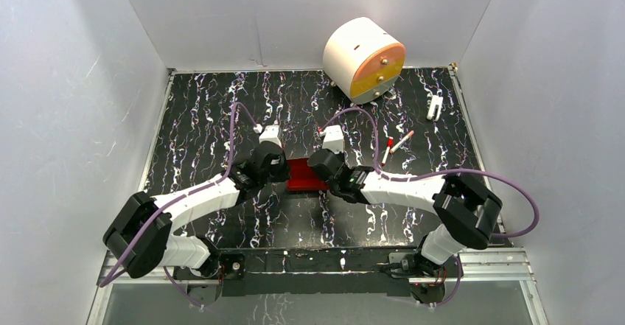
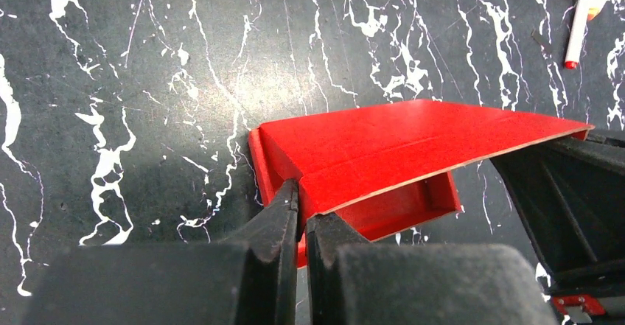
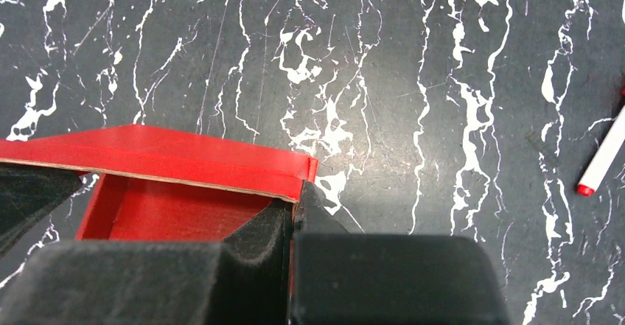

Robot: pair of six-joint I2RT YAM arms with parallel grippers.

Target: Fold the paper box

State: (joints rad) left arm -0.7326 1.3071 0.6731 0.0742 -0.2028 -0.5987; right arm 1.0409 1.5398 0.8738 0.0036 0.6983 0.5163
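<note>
Red paper box: your left gripper is pinched tight on its nine o'clock wall, your right gripper likewise on its three o'clock wall.

Paper box lies on the table at centre, ahead of the arm bases. Left gripper is clamped on its left end and right gripper on its right end, with the box between them. Drum stands at the far edge, right of centre. Two pens lie right of the box, apart from it. A small forked part sits further right, near the far corner.
</note>
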